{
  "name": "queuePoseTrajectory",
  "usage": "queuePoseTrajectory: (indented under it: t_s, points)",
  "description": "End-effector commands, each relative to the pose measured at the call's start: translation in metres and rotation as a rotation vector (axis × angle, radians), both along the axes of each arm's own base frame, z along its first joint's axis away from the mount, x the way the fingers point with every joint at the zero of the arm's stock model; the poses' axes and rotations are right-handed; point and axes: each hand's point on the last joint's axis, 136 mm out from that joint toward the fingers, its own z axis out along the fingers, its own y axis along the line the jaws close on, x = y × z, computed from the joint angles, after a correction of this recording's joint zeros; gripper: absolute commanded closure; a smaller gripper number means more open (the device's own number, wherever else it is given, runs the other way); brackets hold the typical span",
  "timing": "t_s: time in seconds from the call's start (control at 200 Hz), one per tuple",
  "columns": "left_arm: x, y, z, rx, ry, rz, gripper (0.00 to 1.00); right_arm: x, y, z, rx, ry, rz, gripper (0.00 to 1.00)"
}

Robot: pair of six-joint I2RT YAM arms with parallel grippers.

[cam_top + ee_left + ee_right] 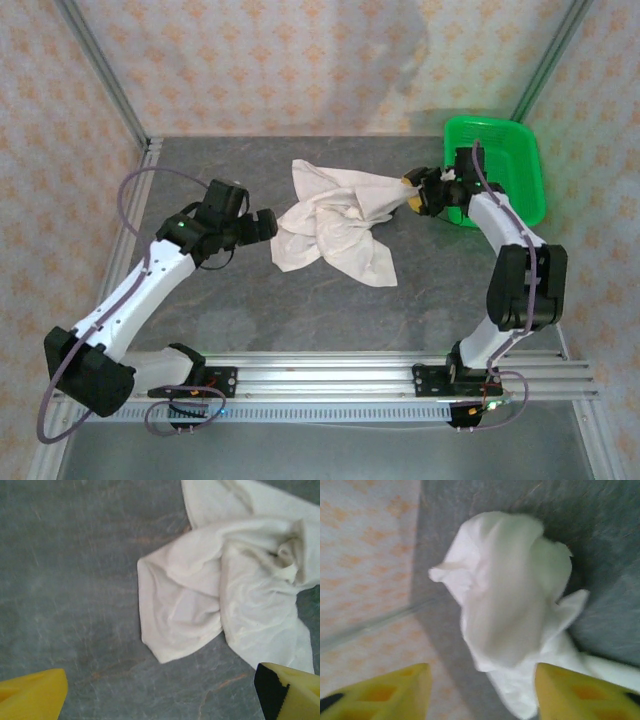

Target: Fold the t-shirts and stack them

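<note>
**Table** (pixel 250 310): grey, stone-patterned surface that carries all items below.

**T-shirt** (pixel 335 225): 1 off-white garment, unfolded, lying crumpled in a loose heap at the middle of the table. Plain cloth faces up. A rounded lobe of hem points toward the left hand, and a drawn-out corner reaches toward the right hand.

**Basket** (pixel 528 170): green plastic, at the far right corner of the table, just behind the right hand.

**Left hand** (pixel 160 695): yellow fingers (pixel 30 697) spread wide and gripping nothing. It is poised just beside the t-shirt's left edge, with bare table between.

**Right hand** (pixel 480 692): at the t-shirt's right corner, next to the basket. Its 2 yellow fingers stand apart with a bunched fold of cloth in the gap between them. They are not closed on it.
</note>
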Motion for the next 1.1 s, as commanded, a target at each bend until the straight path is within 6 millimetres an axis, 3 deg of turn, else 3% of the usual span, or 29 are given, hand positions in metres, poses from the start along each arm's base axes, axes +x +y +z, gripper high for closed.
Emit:
queuePoseTrajectory:
  t_s: [0.0, 0.075, 0.185, 0.3, 0.4, 0.565, 0.696, 1.091]
  points:
    - [0.002, -0.016, -0.016, -0.091, 0.037, 0.005, 0.03, -0.038, -0.009, 0.022, -0.271, -0.043, 0.132, 0.29]
    - [0.001, -0.023, -0.033, -0.124, 0.082, 0.007, 0.04, -0.061, 0.007, 0.03, -0.366, -0.062, 0.259, 0.27]
    - [0.001, -0.034, -0.057, -0.185, 0.147, 0.014, 0.08, -0.099, 0.057, 0.03, -0.45, -0.107, 0.485, 0.26]
    - [0.002, -0.04, -0.082, -0.206, 0.221, 0.035, 0.15, -0.132, 0.106, 0.002, -0.49, -0.074, 0.674, 0.27]
    - [0.004, -0.046, -0.101, -0.226, 0.27, 0.053, 0.22, -0.144, 0.143, -0.021, -0.509, -0.066, 0.768, 0.28]
    - [0.006, -0.047, -0.126, -0.22, 0.326, 0.087, 0.32, -0.135, 0.192, -0.045, -0.563, -0.069, 0.851, 0.3]
    - [0.011, -0.049, -0.142, -0.228, 0.339, 0.109, 0.36, -0.118, 0.212, -0.064, -0.613, -0.05, 0.858, 0.31]
    - [0.025, -0.05, -0.18, -0.206, 0.37, 0.162, 0.59, -0.061, 0.219, -0.115, -0.801, 0.03, 0.748, 0.38]
